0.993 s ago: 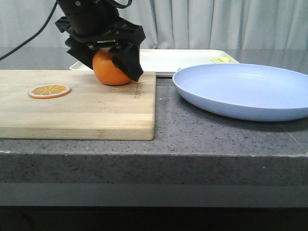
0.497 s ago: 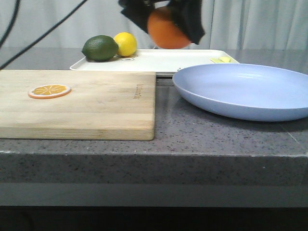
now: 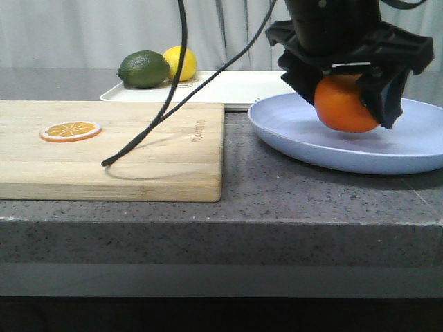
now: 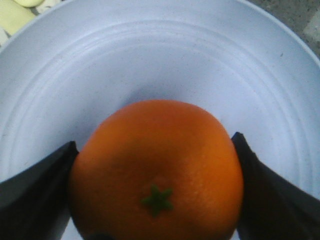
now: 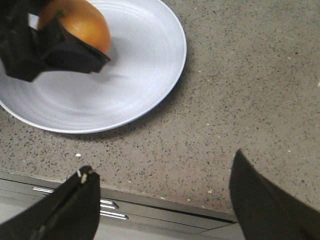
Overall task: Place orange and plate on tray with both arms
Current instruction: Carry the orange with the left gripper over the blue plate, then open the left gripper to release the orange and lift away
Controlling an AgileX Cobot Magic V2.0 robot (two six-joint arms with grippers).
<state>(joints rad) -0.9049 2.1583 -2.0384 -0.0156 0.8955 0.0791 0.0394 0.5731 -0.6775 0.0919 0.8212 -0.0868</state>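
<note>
One orange (image 3: 344, 105) sits clamped in the left pincer (image 3: 346, 104), fingers (image 4: 35, 192) pressed on both sides of the fruit, green stem dimple facing the wrist cam. Orange is over the plate (image 3: 291, 135), inside its rim, low to the surface; can't tell if it touches the plate or hangs just above. Plate is pale blue, on the speckled grey bench (image 3: 235, 173), just right of the wooden cutting board (image 3: 138, 166), apart from it by a narrow strip of bench.

Right pincer (image 5: 160, 200) is wide open, holding nothing, over bare bench near the front edge, beside the plate but not touching it.

Tray (image 3: 235, 86) lies behind board & plate, cream-white; plate's far rim overlaps its front edge in front view, contact unclear. On the tray's left end: a dark green lime (image 3: 144, 69) w/ a yellow lemon (image 3: 180, 62) just beside it, seemingly touching. Something pale yellow shows past the plate rim in left wrist view, too cropped to name.

Orange slice (image 3: 70, 130) lies flat on the board's left part. Black cable (image 3: 166, 104) from the left arm drapes down across the board.
</note>
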